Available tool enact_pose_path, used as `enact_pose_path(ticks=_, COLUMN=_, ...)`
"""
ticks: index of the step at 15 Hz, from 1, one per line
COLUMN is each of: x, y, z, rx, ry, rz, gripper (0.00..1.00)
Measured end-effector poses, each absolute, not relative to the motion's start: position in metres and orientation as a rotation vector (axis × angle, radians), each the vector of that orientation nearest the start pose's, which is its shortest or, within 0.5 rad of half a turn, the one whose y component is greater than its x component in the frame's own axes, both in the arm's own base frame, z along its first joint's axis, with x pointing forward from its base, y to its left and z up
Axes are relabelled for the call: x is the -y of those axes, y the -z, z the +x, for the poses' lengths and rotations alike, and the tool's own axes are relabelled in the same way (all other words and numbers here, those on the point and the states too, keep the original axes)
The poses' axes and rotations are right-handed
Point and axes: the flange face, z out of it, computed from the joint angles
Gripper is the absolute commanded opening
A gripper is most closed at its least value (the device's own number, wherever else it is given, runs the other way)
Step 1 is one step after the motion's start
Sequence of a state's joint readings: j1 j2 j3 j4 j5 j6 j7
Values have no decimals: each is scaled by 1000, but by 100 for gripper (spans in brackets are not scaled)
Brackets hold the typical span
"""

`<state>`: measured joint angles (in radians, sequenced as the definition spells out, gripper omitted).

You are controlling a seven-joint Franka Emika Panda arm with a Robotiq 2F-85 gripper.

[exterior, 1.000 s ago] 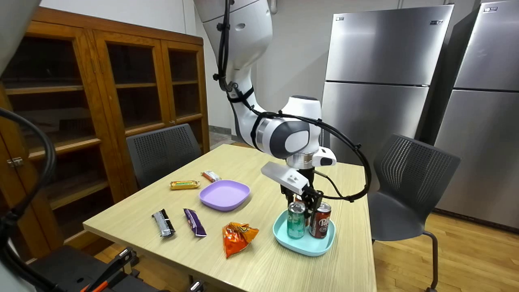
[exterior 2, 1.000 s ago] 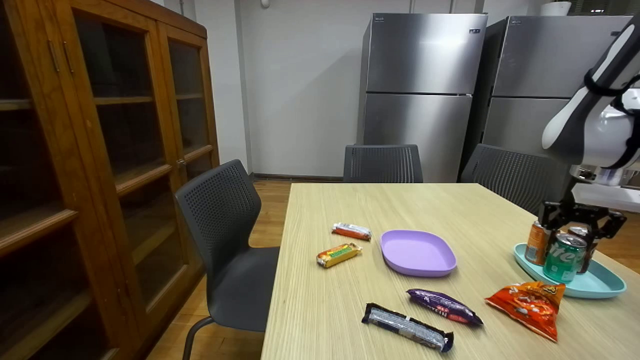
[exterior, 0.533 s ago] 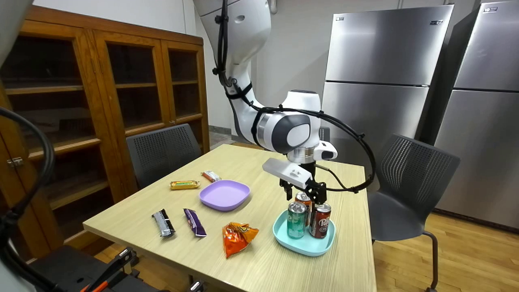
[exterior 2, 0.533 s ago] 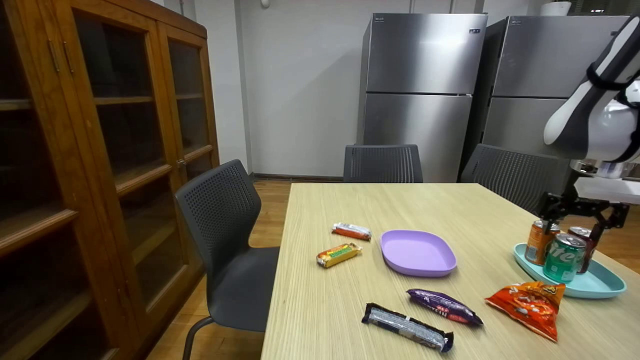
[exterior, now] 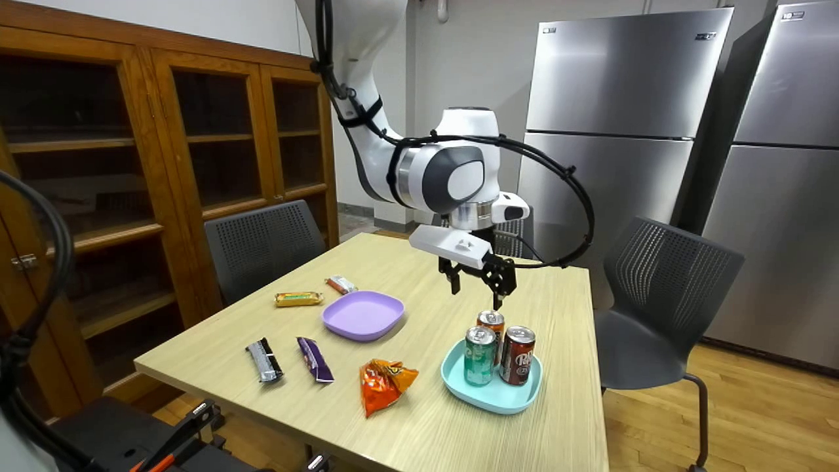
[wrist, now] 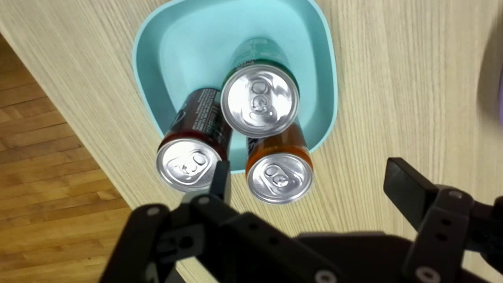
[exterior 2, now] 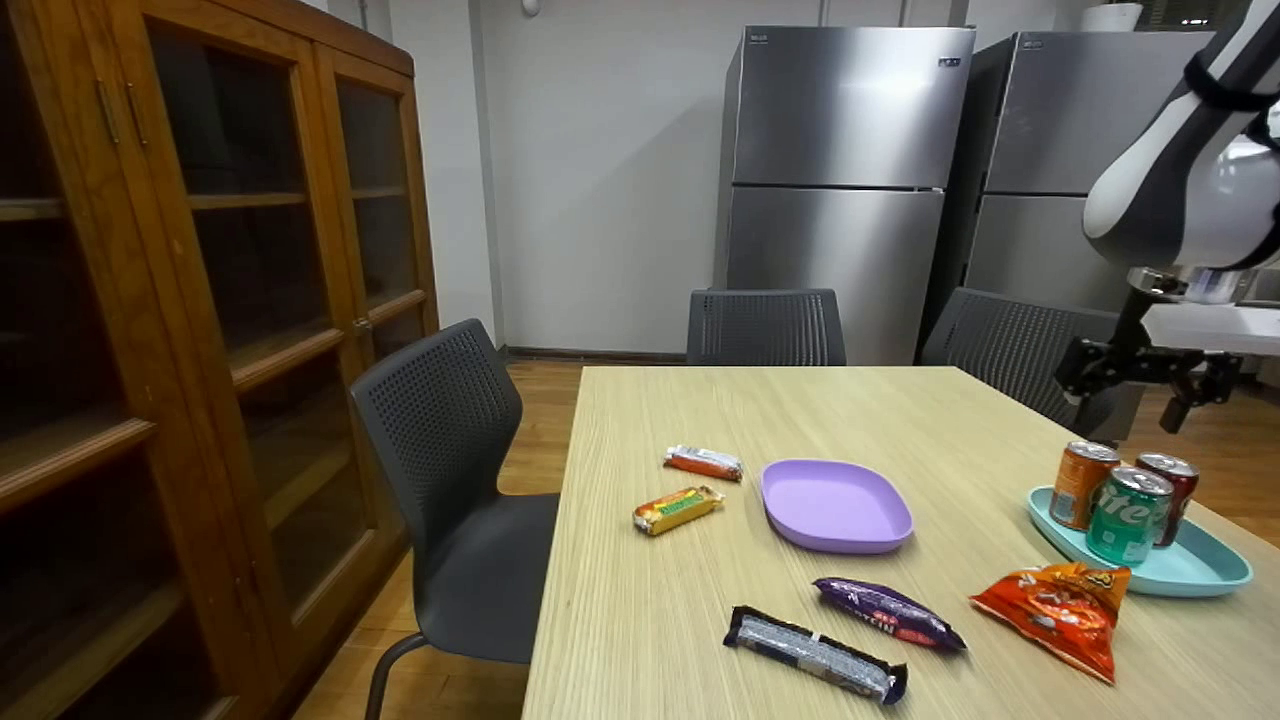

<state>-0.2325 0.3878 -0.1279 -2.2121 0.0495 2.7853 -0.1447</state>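
My gripper (wrist: 309,173) stands open above the table with nothing held, its fingers (wrist: 406,188) wide apart. Nearest to it is an orange can (wrist: 279,179), below the jaws and apart from them. Beside that are a green can (wrist: 259,100) and a dark red can (wrist: 189,164), whose lid one finger partly covers in the wrist view. All three cans stand upright, close together, on a teal plate (wrist: 186,47). In both exterior views the gripper (exterior: 476,295) hangs higher than the can tops, a little behind the plate (exterior 2: 1205,568).
An orange snack bag (exterior: 383,387) lies beside the teal plate. Farther along the table are a purple plate (exterior: 364,314), a purple-wrapped bar (exterior 2: 888,612), a silver-black bar (exterior 2: 815,655), a yellow bar (exterior 2: 677,510) and a red-white bar (exterior 2: 703,462). Grey chairs (exterior: 655,308) stand around the table.
My gripper has risen from low among the cans to above them, drawing back from the plate. The orange can, earlier mostly hidden behind the fingers, now shows. All three cans have stayed in place.
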Motion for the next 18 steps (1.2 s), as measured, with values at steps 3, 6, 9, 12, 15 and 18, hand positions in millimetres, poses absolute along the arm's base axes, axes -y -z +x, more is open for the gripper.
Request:
enact_pose_path(ticks=3, x=183, y=-232, z=531, rx=-325, ry=296, rz=-3183, gripper=100)
enact_pose_path(ticks=6, x=163, y=-237, z=529, rx=-263, ry=297, rz=-3186, gripper=100)
enact_pose_path(ticks=9, x=148, y=-240, z=526, rx=-217, ry=294, rz=-3187, gripper=100)
enact_pose_path(ticks=12, x=140, y=-240, z=524, rx=-182, ry=286, rz=-3191, gripper=100)
enact_pose_path(ticks=15, x=136, y=-239, z=522, rx=-161, ry=279, rz=-3195, gripper=100)
enact_pose_path(ticks=18, x=135, y=-238, z=521, rx=-159, ry=276, rz=-3195, gripper=100)
